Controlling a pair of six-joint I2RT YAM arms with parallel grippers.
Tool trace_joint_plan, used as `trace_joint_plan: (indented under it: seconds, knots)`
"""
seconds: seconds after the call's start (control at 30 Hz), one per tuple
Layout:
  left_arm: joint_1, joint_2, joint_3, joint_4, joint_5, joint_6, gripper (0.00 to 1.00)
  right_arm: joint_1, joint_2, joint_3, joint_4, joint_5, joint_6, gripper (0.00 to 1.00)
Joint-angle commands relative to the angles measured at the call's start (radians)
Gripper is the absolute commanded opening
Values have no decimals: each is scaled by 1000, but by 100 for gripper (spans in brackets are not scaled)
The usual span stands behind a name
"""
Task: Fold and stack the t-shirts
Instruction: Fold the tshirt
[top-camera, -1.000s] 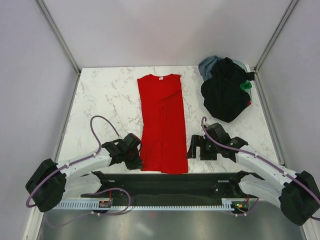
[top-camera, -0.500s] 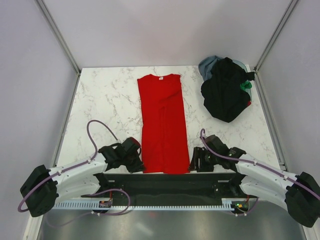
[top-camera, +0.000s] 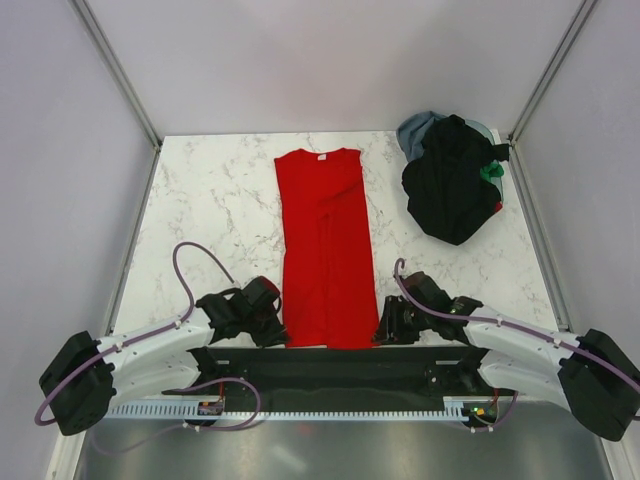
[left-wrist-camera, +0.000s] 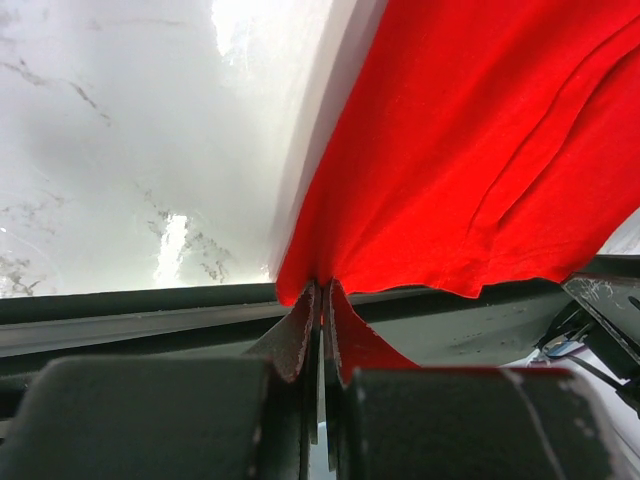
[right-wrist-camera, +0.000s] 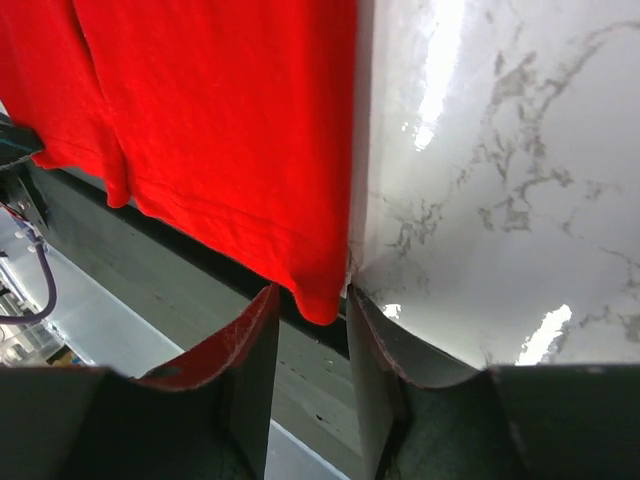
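The red t-shirt (top-camera: 325, 240) lies folded into a long strip down the middle of the marble table (top-camera: 210, 200), its hem at the near edge. My left gripper (top-camera: 278, 335) is shut on the hem's near left corner; in the left wrist view the red t-shirt (left-wrist-camera: 460, 150) runs into the pinched left gripper (left-wrist-camera: 322, 300). My right gripper (top-camera: 380, 333) sits at the near right corner. In the right wrist view the right gripper (right-wrist-camera: 312, 300) stands open by a narrow gap, with the corner of the red t-shirt (right-wrist-camera: 220, 120) hanging between its fingers, touching neither.
A pile of other t-shirts (top-camera: 455, 180), mostly black with grey-blue (top-camera: 415, 128) and green (top-camera: 490, 172) showing, sits at the far right corner. A dark rail (top-camera: 330, 365) runs along the table's near edge below the hem.
My right gripper has moved nearer and left to the shirt's near right corner, its jaws narrowing around it. My left gripper shifted slightly nearer, still pinching the left corner.
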Motion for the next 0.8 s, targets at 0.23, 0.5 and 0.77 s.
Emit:
trace_joint_plan:
  seconds: [0.23, 0.5, 0.77]
  knots:
    - [-10, -36, 10, -1, -7, -21, 2, 36, 54, -17, 51, 20, 15, 6]
    - [-27, -65, 259, -251, -79, 54, 2, 59, -85, 222, -239, 88, 4, 0]
    - [-11, 60, 542, -350, -231, 189, 2, 55, 106, 517, -337, 227, -109, 0]
